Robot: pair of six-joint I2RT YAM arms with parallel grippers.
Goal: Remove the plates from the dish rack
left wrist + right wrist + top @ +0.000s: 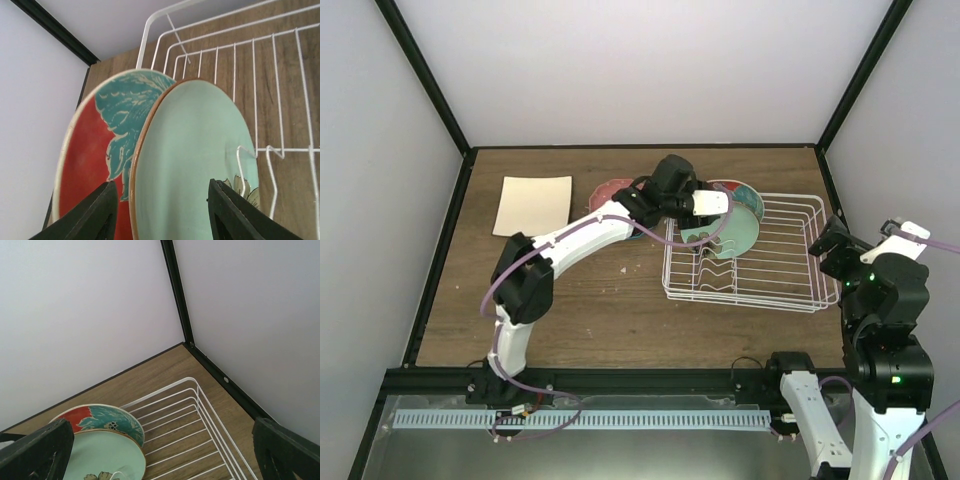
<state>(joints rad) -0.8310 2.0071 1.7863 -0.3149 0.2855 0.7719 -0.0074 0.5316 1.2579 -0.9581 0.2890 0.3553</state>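
The white wire dish rack (790, 300) (150, 30) (200, 390) holds two upright plates at its left end. The mint green plate (738, 235) (195, 150) (105, 455) stands in front of the large red-and-teal plate (748, 192) (90, 145) (107, 417). My left gripper (708, 203) (162, 200) straddles the mint plate's upper rim, one finger behind it and one over its face. A thin sliver of red shows between the back finger and the rim, so contact is unclear. My right gripper (832, 243) (160, 455) hangs open at the rack's right end, holding nothing.
A beige square plate (533, 204) lies flat at the back left of the table. A small dark red plate (612, 187) sits beside it, partly under my left arm. Black frame posts and pale walls close in the back and sides.
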